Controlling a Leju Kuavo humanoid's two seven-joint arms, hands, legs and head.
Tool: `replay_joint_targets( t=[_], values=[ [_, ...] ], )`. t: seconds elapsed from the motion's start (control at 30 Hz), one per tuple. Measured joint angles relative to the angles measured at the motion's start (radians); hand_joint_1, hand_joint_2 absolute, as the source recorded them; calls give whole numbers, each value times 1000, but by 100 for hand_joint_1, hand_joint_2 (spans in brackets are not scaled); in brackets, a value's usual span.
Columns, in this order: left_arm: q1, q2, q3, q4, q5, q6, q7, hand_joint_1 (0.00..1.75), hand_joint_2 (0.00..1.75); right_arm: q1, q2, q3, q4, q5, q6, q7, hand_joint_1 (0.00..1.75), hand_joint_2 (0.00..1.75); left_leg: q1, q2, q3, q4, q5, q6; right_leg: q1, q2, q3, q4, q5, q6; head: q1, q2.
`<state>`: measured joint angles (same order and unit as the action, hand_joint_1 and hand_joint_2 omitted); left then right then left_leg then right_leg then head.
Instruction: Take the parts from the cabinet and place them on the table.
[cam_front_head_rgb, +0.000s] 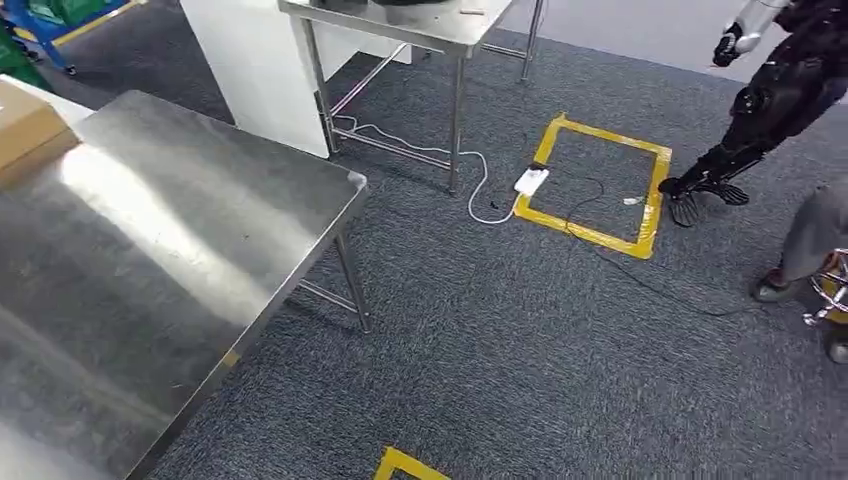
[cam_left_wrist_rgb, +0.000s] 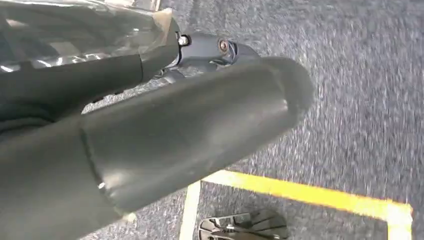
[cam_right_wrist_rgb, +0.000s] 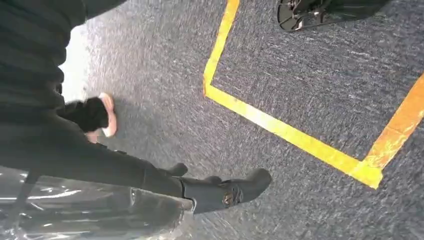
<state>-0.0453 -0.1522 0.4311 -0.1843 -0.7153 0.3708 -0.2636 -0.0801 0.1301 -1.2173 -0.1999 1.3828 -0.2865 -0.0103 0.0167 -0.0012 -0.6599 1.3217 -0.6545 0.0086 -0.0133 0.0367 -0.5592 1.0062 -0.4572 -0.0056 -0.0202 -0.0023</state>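
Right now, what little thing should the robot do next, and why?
Probably turn and step toward the cabinet. Each hand, left hand and right hand, seems to be open and empty, and the table lies off to the left, a cardboard box on its top.

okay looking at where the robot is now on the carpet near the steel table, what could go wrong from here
The white cable and power strip lie across the carpet by the yellow tape square; a step there could snag a foot. Another robot and a person's shoe stand close on the right, so a turn risks contact. The steel table corner juts toward the path.
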Motion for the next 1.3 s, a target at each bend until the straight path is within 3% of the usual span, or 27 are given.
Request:
replay_joint_targets(
  t=[0.03,0.1,0.13,0.17,0.23,0.3,0.37,0.4,0.43,0.5,0.53,0.6,0.63,0.67,0.8,0.83,0.87,0.9,0.97,1.0,1.03,1.1,1.13,1.17,1.2,1.23,1.3],
  values=[
    [0,0,0,0,0,-1,0,0,0,2,0,0,0,0,1,0,0,175,1,0,7,-30,34,2,1,15,1,1,0,0,0,0],
    [-1,0,0,0,0,-4,1,0,0,3,0,0,0,0,2,0,0,175,5,-15,79,-196,137,6,1,47,4,5,0,1,-1,0],
    [-2,0,0,0,0,-6,3,0,0,2,0,0,0,-1,5,0,0,175,10,-56,112,-273,160,7,0,60,2,8,0,1,-1,0],
    [-2,1,0,0,0,-10,5,0,0,0,0,0,0,-1,8,0,0,175,4,-69,116,-281,149,3,10,67,-2,11,-1,8,0,0],
    [-5,2,0,0,-2,-13,7,0,0,1,0,0,0,-2,11,-1,0,175,-2,-51,113,-282,154,9,8,80,-13,7,3,20,2,0],
    [-7,1,0,0,-2,-13,10,0,0,5,-1,0,0,-2,11,-1,0,175,-5,-29,117,-294,163,28,7,99,-25,1,8,37,0,0],
    [-8,0,0,0,-2,-13,10,0,0,5,-2,0,0,-2,11,-2,0,175,-3,-12,119,-307,173,43,7,30,-39,39,-13,33,2,0],
    [-7,0,0,0,-2,-13,10,0,0,4,-1,0,0,-2,11,-2,0,175,-3,1,118,-308,174,49,7,0,-68,93,-47,27,7,0],
    [-4,0,0,0,-2,-13,10,0,0,1,0,0,1,-3,11,-2,0,175,-5,25,116,-308,174,49,4,-19,-132,220,-106,24,6,0],
    [-4,1,0,0,-2,-13,10,0,0,2,0,0,1,-3,11,-3,0,175,-8,54,113,-307,173,49,0,-24,-180,326,-135,34,7,0],
    [-4,1,0,0,-2,-13,10,0,0,5,0,0,1,-3,11,-3,0,175,-8,67,113,-307,172,48,-1,-27,-165,301,-122,43,7,0],
    [-5,0,0,0,-2,-13,10,0,0,6,-1,0,1,-3,11,-2,0,175,-7,87,116,-307,170,44,-6,-45,-80,150,-65,61,8,0],
    [-5,0,0,0,-2,-13,10,0,0,4,-2,0,1,-3,11,-3,0,175,-7,98,121,-307,167,39,-8,-82,-17,41,-34,66,8,0],
    [-5,1,0,0,-2,-13,10,0,0,1,0,0,1,-3,11,-3,0,175,-16,108,126,-305,161,30,-1,-130,-2,7,-21,56,8,0],
    [-11,0,0,0,-2,-13,11,0,0,0,-2,0,1,-2,12,-3,0,175,-10,150,145,-311,151,4,11,-83,-8,-3,-11,27,8,0],
    [-12,0,0,-1,-2,-14,11,0,0,0,-2,0,1,-2,12,-3,0,175,0,120,142,-302,142,-6,-15,-70,7,-8,-4,16,6,0],
    [-11,0,0,-1,-3,-16,10,0,0,0,-2,0,1,-1,13,-3,0,175,1,49,128,-263,108,-9,-11,-58,7,-8,-1,9,2,0],
    [-9,0,0,-1,-3,-20,9,0,0,-1,-2,0,1,-1,13,-3,0,175,2,22,103,-201,70,-9,-9,-47,6,-8,0,4,0,0],
    [-3,3,0,0,-4,-29,8,0,0,-2,-2,0,1,0,14,-4,0,175,2,1,24,-38,-5,-12,-3,-18,5,-8,1,-1,0,0],
    [-1,3,0,0,-4,-39,10,0,0,-1,-2,0,1,0,16,-5,0,175,2,-1,-4,7,-10,-12,-1,-3,6,-8,1,-1,0,0],
    [0,5,0,0,-4,-57,23,0,0,1,-2,0,1,0,19,-5,0,175,3,-1,-9,5,10,-11,0,12,7,-8,1,-1,1,0],
    [-2,9,0,0,-1,-102,72,0,0,1,-2,0,1,0,24,-5,0,175,5,-6,37,-118,102,-7,0,43,13,-7,0,0,1,0],
    [-3,11,0,0,-1,-140,124,0,0,1,-2,0,1,2,32,-5,0,175,8,-28,79,-216,155,-5,-1,59,16,-6,-1,0,-1,0],
    [-2,13,0,2,1,-169,168,0,0,1,-2,0,1,3,38,-5,0,175,14,-84,100,-272,175,-4,-1,69,11,-5,-1,1,0,0],
    [-3,14,1,3,4,-215,240,0,0,-5,-3,1,1,7,46,-5,0,175,16,-105,102,-295,168,-4,12,81,4,5,-4,9,3,0],
    [-5,16,2,3,7,-240,279,0,0,-5,-3,2,1,7,54,-5,0,175,11,-90,103,-291,168,-3,7,89,-5,2,-2,14,2,0],
    [-7,18,8,3,26,-280,373,0,0,-1,-5,2,1,8,70,-2,0,175,0,-67,105,-293,169,13,0,116,-19,-5,3,31,1,0]
  ],
)
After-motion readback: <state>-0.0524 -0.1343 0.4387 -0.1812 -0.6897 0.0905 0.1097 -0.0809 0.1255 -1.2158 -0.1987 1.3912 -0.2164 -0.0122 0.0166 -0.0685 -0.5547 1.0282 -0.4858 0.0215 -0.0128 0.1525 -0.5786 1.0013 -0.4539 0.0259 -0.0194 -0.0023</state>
